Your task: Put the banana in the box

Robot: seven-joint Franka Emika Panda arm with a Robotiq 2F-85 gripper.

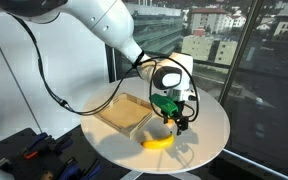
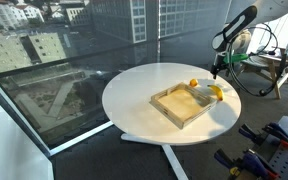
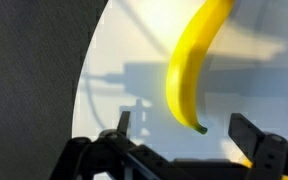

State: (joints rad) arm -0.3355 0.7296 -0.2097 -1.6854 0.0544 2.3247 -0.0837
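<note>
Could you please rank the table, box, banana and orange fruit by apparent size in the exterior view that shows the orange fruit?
Largest to smallest:
1. table
2. box
3. banana
4. orange fruit
They sit at a similar distance from the camera, so the order seems safe.

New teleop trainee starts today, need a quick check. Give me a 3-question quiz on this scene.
1. True or false: the banana already lies inside the box.
2. Pick one. The hand is: A) open and empty, B) shut on the banana, C) gripping the box wall.
3. Fill in: the banana lies on the round white ____, beside the box.
Key: 1 false; 2 A; 3 table.
</note>
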